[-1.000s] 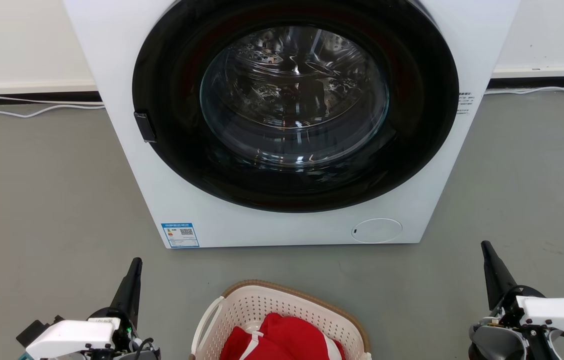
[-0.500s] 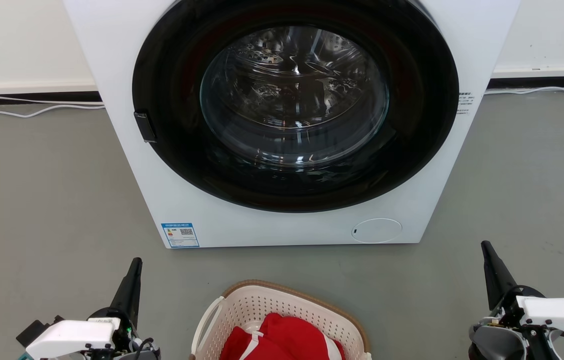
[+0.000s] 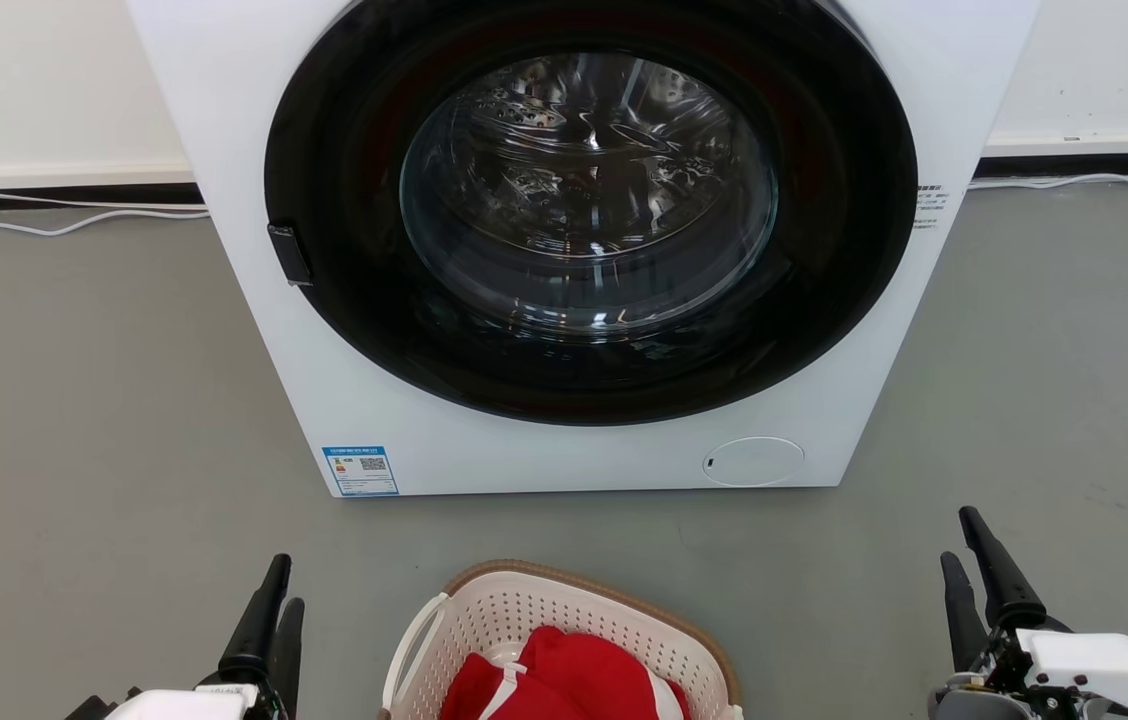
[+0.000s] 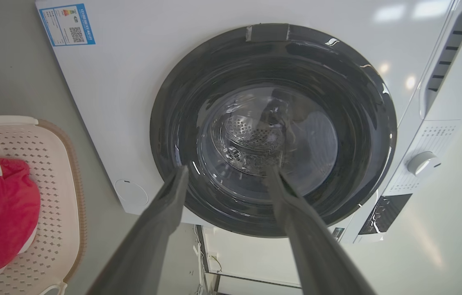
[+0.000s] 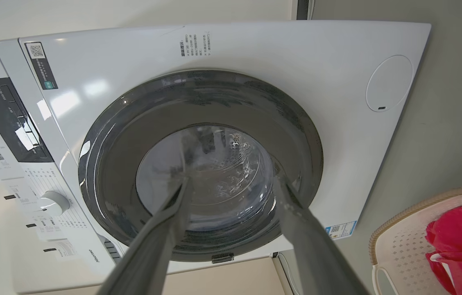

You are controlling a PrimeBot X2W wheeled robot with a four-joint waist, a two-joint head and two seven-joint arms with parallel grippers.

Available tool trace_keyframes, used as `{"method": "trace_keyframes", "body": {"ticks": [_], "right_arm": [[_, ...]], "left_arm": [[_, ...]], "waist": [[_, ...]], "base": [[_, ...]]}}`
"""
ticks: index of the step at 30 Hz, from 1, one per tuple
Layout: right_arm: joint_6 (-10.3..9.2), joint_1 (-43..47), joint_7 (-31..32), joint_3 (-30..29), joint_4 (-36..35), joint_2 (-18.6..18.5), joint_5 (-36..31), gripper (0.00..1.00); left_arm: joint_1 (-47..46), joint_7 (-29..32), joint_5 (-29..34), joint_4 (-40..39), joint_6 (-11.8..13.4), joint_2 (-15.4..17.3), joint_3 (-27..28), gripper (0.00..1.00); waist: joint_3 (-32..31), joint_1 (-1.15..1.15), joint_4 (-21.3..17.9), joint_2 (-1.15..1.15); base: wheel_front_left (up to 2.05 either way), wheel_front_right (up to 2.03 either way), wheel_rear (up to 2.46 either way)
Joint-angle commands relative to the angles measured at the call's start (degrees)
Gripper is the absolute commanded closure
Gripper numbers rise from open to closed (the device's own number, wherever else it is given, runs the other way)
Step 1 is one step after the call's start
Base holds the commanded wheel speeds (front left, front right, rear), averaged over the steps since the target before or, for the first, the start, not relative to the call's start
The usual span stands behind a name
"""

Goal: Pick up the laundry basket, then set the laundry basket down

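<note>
The laundry basket [image 3: 524, 612], cream perforated plastic with a brown rim, stands on the grey floor at the bottom centre of the head view, holding red clothing [image 3: 564, 672]. My left gripper [image 3: 287, 582] is to its left and my right gripper [image 3: 957, 534] well to its right, both open, empty and clear of the basket. In the left wrist view the left gripper [image 4: 227, 169] points at the washer door, with the basket [image 4: 55, 172] off to the left. The right gripper [image 5: 231, 180] does the same, with the basket [image 5: 403, 250] at the lower right.
A white front-loading washing machine [image 3: 264, 330] with a shut dark round door [image 3: 589, 190] stands just beyond the basket. White cables [image 3: 64, 225] run along the wall base. Grey floor spreads to both sides of the machine.
Both grippers have dropped lower in the head view. Each now shows two separate fingers where one dark finger showed before. The basket and washer have not moved.
</note>
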Motion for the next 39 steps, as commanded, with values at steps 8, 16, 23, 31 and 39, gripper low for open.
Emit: {"method": "trace_keyframes", "body": {"ticks": [8,16,23,31,39], "right_arm": [[0.07,-2.15,-2.1,1.54,-3.27,-0.79,-1.47,0.0],[0.1,-2.49,-3.7,3.03,-4.51,-1.4,-3.77,0.0],[0.12,-2.76,-4.72,3.79,-5.76,-1.64,-6.59,0.0],[0.15,-3.05,-6.06,5.46,-7.43,-2.36,-12.17,0.0],[0.18,-3.31,-7.41,7.14,-8.9,-3.05,-19.09,0.0]], "left_arm": [[-2.64,-1.67,1.45,-3.05,-0.13,0.35,-0.5,0.0],[-2.97,-3.04,4.77,-4.37,-0.19,0.43,-1.02,0.0],[-3.28,-4.07,9.05,-5.49,-0.24,0.48,-1.42,0.0],[-3.62,-5.43,16.01,-6.7,-0.06,0.56,-1.51,0.0],[-3.77,-6.8,25.03,-8.36,1.02,0.63,-3.17,0.0]], "waist": [[0.22,-0.03,-0.06,0.0],[0.33,-0.03,-0.18,0.0],[0.49,-0.03,-0.33,0.0],[0.53,-0.03,-0.52,0.0],[0.53,-0.03,-0.57,0.0]], "base": [[0.0,0.0,0.0],[0.0,0.0,0.0],[0.0,0.0,0.0],[0.0,0.0,0.0],[0.0,0.0,0.0]]}}
